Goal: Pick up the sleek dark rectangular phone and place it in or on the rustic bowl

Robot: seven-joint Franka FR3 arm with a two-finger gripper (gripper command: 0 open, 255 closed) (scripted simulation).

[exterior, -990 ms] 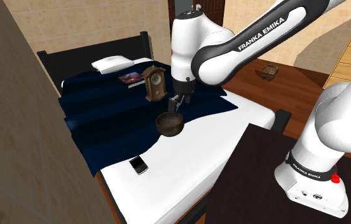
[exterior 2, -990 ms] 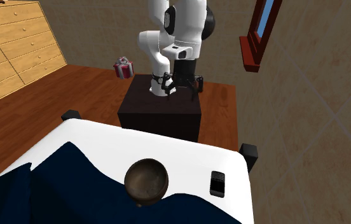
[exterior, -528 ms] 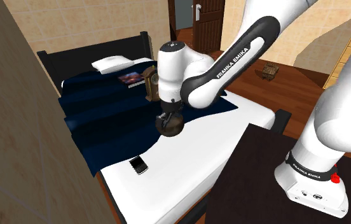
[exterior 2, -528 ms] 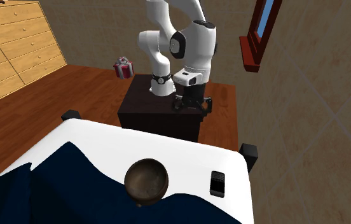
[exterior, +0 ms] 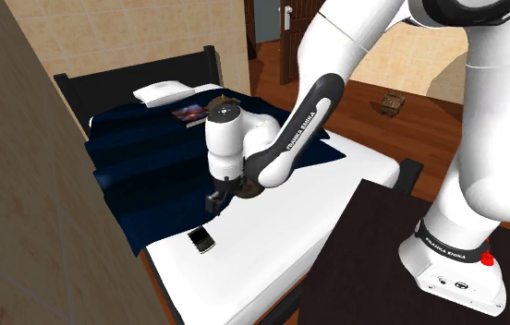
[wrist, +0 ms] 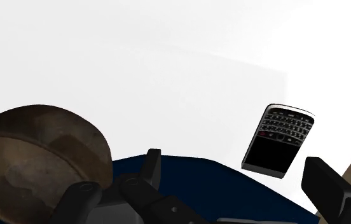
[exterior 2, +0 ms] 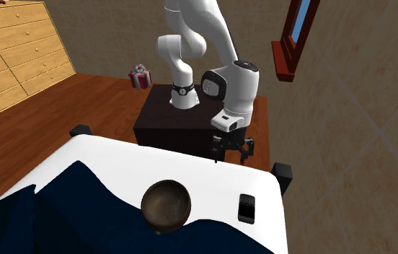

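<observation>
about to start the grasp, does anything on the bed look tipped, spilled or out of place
Nothing stands out. The phone lies flat on the white sheet near its corner, the bowl sits upright and empty at the edge of the blue blanket, and the open gripper hangs above the sheet, touching neither.

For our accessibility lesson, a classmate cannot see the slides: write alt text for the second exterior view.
A white robot arm hovers its open black gripper over a white bed, not touching the dark phone lying flat on it. A brown bowl sits to the phone's left in this view, apart from it, at the edge of a dark blue blanket.
</observation>
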